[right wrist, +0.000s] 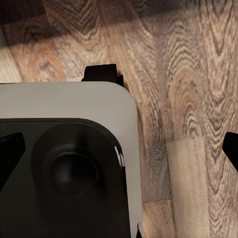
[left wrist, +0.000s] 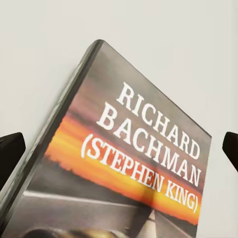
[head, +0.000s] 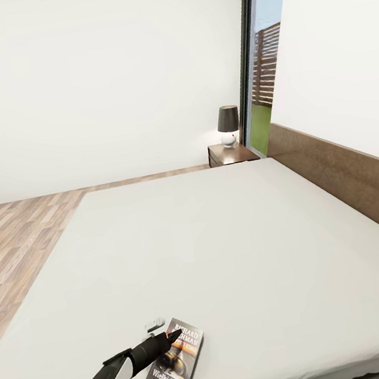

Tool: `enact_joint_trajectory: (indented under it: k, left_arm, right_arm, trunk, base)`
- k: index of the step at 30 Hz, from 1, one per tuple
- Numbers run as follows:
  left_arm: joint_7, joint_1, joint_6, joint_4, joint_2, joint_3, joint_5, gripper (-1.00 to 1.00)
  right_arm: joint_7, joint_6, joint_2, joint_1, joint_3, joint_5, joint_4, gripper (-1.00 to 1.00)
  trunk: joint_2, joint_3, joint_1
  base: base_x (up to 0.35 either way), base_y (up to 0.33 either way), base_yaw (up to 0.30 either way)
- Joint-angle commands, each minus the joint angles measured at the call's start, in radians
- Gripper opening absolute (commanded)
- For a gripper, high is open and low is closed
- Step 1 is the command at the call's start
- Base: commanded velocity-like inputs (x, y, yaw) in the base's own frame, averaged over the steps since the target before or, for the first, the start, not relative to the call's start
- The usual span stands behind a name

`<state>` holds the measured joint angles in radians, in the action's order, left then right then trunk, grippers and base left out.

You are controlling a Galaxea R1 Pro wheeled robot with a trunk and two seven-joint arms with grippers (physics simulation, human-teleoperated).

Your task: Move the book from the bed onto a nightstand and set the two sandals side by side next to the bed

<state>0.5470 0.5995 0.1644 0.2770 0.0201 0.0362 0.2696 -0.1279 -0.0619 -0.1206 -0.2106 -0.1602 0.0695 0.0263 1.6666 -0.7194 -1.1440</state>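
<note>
The book (head: 179,364), a dark paperback with an orange band and white lettering, lies flat on the grey mattress of the bed (head: 233,237) near its front edge. My left gripper (head: 164,332) hovers over the book's far end, open. In the left wrist view the book's cover (left wrist: 148,124) lies close below, between the gripper's (left wrist: 124,153) spread dark fingertips (left wrist: 10,151). A dark-brown nightstand (head: 230,154) stands beyond the bed's far side, by the window. My right gripper (right wrist: 120,153) is open and points down at the wood floor (right wrist: 193,99). The sandals are out of view.
A small lamp (head: 228,126) with a dark shade stands on the nightstand. The brown headboard (head: 346,178) runs along the bed's right side. Wood-plank floor (head: 15,240) lies left of the bed. The robot's white and black base (right wrist: 74,148) sits under the right gripper.
</note>
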Motion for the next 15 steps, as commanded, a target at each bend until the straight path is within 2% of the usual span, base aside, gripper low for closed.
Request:
enact_joint_trajectory:
  k: [1, 10, 15]
  left_arm:
    - [0.004, 0.000, 0.010, 0.001, 0.000, 0.004, 0.007, 1.00]
    - [0.003, 0.000, 0.010, 0.001, 0.000, 0.003, 0.007, 1.00]
    - [0.002, 0.000, 0.010, 0.001, 0.000, 0.004, 0.007, 1.00]
  right_arm:
    - [-0.003, -0.006, -0.001, -0.001, -0.008, 0.007, 0.003, 1.00]
    - [-0.003, -0.006, -0.001, -0.001, -0.008, 0.007, 0.003, 1.00]
    - [-0.004, -0.006, -0.001, -0.001, -0.008, 0.007, 0.003, 1.00]
  trunk:
    - [0.000, -0.001, 0.000]
    - [0.000, -0.001, 0.000]
    - [0.000, -0.001, 0.000]
  base:
    - [-0.036, 0.000, 0.000]
    - [-0.026, 0.000, -0.006]
    - [-0.008, 0.000, -0.063]
